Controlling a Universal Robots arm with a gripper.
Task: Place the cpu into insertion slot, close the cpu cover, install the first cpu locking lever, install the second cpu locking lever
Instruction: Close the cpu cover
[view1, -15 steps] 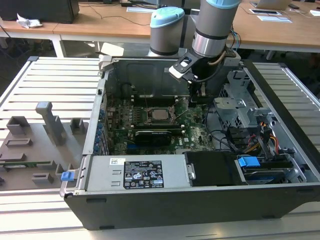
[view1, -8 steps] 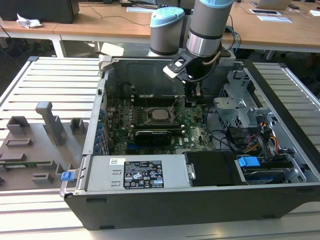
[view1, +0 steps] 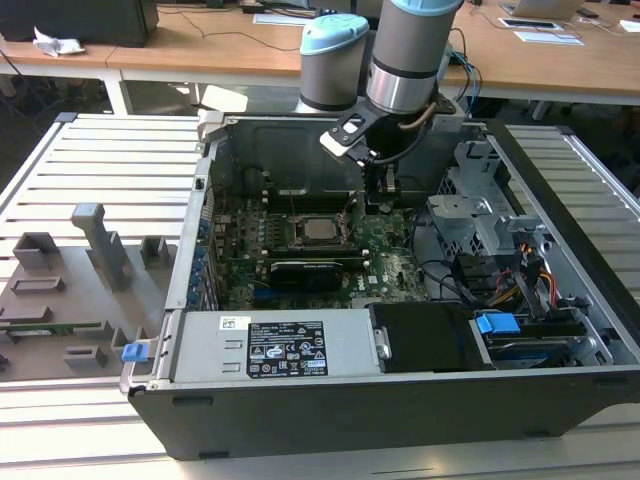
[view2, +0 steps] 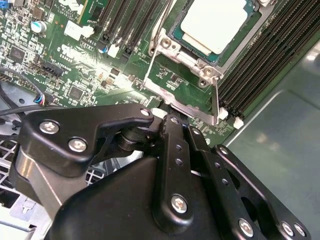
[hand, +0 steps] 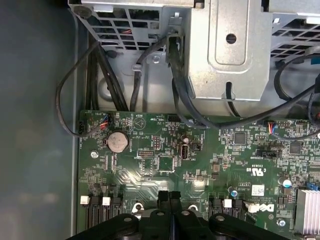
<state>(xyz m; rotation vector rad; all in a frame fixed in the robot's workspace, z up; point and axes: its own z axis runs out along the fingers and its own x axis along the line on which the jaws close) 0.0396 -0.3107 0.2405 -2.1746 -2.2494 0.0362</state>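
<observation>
So the cpu (view1: 320, 230) is sitting in the insertion slot (view1: 299, 232), roughly mid-board on the green motherboard (hand: 165, 165), closer to the back wall of the open computer case (view1: 196, 250) than to its front edge. The case itself sits on the slatted counter (view1: 110, 160).

In the second wrist view the cpu's pale metal face (view2: 215, 22) lies clear of the cpu cover (view2: 167, 47). The cover looks like it's standing open beside the chip, though that angle isn't great, so hard to be fully sure how far. A thin locking lever (view2: 215, 95) runs along the socket edge next to the long black memory slots (view2: 270, 55).

The gripper (view1: 380, 200) is down inside the case, just off the socket's corner and low over the board. In the first wrist view the jaws (hand: 170, 195) are closed up against each other with nothing visible between them. In the second wrist view the gripper (view2: 167, 117) sits right by the edge of the socket's metal frame; contact can't be made out.

A coin cell battery (hand: 118, 141) sits near the board's corner by the cable bundle.
</observation>
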